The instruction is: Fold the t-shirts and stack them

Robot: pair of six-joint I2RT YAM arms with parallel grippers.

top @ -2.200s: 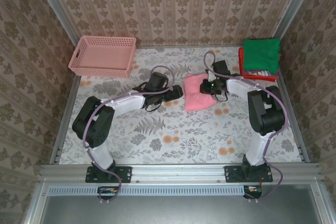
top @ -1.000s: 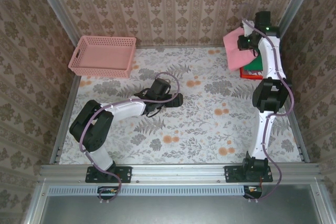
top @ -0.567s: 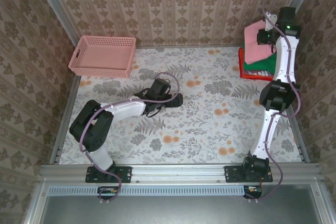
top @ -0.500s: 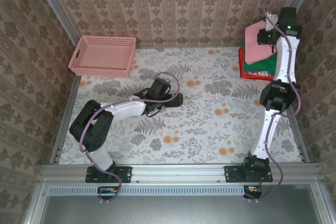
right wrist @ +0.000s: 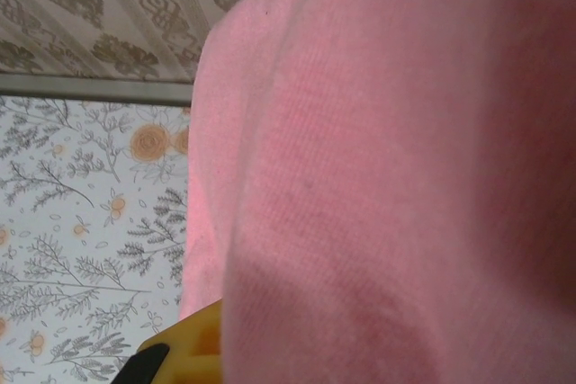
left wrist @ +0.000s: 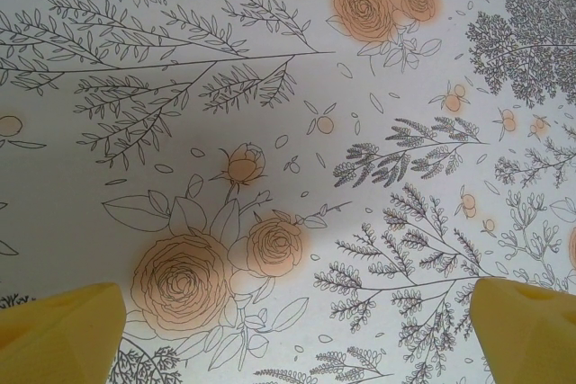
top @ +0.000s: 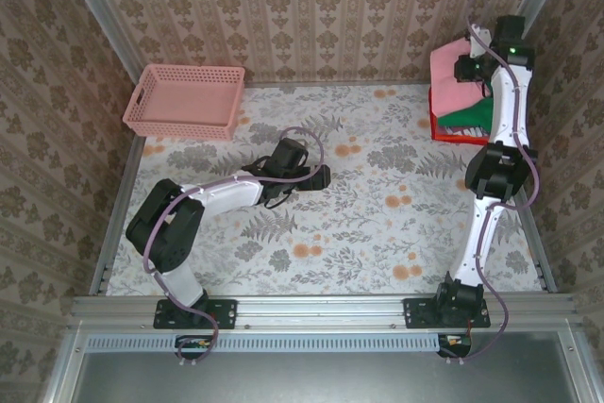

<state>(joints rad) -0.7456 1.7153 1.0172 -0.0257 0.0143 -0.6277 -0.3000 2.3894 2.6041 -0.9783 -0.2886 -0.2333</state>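
The right claw (top: 468,70) is at the far right corner of the floral-printed desk (top: 377,233), clamped on a folded salmon-pink cloth t-shirt (top: 446,77). In the right wrist view the pink cloth (right wrist: 396,177) drapes over one yellow finger (right wrist: 193,339), so the exact gap between the jaws cannot be read. What matters for the placement is how the bundle sits relative to the stack. The pink shirt hangs from the claw on the side towards the desk's left edge, with its long axis running roughly from far edge to near edge. It covers the far part of the pile, while the folded green cloth t-shirt (top: 472,118) and the red basket beneath it show on the near side. In my judgement the bundle needs to shift slightly towards the near edge before release so it lands squarely on the green one. The left claw (top: 318,176) sits low over the middle of the desk, well apart from the stack. Its yellow fingers (left wrist: 63,330) are spread wide with nothing between them. The pink plastic lattice basket (top: 179,125) stands at the far left corner.
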